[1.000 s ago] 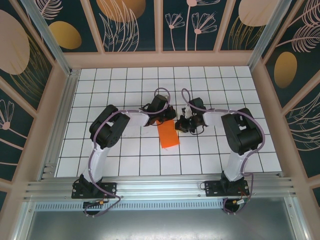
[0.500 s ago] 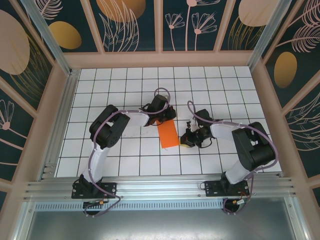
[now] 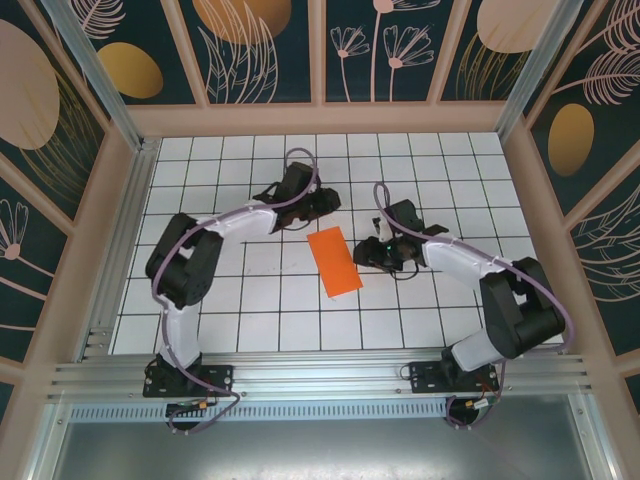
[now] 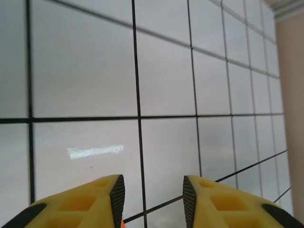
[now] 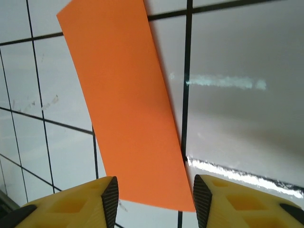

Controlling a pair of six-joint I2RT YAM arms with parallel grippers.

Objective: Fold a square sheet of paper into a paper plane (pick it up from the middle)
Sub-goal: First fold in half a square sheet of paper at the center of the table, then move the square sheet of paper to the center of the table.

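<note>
The square sheet of paper (image 3: 334, 260) lies flat on the white grid table as a bright orange folded rectangle, about one tile wide and two long. No paper plane is in view. My left gripper (image 3: 324, 200) is open above bare tiles just beyond the sheet's far end; in the left wrist view its gripper (image 4: 153, 199) holds nothing. My right gripper (image 3: 362, 252) is open at the sheet's right edge. In the right wrist view the sheet (image 5: 128, 104) lies on the table under the open gripper (image 5: 155, 199), its near end between the fingers, ungripped.
The white grid table (image 3: 250, 300) is boxed in by wooden walls (image 3: 90, 250) on three sides and a metal rail (image 3: 320, 375) at the near edge. Both arm bases stand on that rail.
Both grippers have gone from shut to open and let go of the sheet. The left arm drew back up and left; the right one swung down, then returned to the sheet's right edge.
</note>
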